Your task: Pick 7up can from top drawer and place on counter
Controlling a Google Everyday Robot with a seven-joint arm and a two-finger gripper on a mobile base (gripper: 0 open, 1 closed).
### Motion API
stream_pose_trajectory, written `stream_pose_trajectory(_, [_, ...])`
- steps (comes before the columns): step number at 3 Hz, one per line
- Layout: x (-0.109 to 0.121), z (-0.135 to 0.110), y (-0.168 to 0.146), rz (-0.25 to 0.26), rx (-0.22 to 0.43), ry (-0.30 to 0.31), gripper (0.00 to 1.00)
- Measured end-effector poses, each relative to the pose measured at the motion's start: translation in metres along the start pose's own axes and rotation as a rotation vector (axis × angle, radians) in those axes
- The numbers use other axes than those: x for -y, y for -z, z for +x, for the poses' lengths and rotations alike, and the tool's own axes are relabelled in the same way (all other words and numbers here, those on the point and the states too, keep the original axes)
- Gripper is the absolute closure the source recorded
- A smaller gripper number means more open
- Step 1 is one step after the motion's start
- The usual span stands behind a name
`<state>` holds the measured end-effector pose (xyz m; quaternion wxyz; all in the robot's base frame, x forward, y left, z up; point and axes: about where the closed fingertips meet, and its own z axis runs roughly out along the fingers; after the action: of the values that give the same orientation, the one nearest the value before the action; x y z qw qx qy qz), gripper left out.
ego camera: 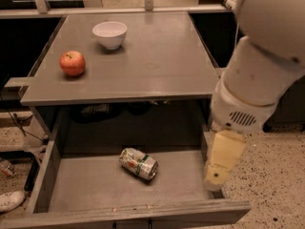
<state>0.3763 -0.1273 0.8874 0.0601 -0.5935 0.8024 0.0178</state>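
Note:
The 7up can (pixel 138 163) lies on its side on the floor of the open top drawer (pixel 90 187), near the middle. The counter (pixel 157 66) spans the view above the drawer. My gripper (pixel 218 174) hangs from the large white arm (pixel 259 66) at the right. It sits over the drawer's right wall, to the right of the can and apart from it. It holds nothing that I can see.
A red apple (pixel 72 63) sits at the counter's left and a white bowl (pixel 110 34) at its back. The drawer's front panel (pixel 143 214) runs along the bottom. Speckled floor (pixel 276 175) lies to the right. A white shoe (pixel 10 200) is at the lower left.

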Motion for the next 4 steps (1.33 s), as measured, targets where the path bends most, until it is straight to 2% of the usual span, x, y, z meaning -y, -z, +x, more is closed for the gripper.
stream_pose_trajectory(1, [0.001, 0.0, 0.0, 0.005, 0.001, -0.002, 0.0])
stream_pose_trajectory(2, [-0.008, -0.003, -0.001, 0.036, 0.009, 0.005, 0.0])
stream_pose_trajectory(3, [-0.028, -0.031, -0.039, 0.03, 0.032, -0.027, 0.0])
stream_pose_trajectory(4, [-0.025, -0.06, -0.076, 0.019, 0.053, -0.12, 0.0])
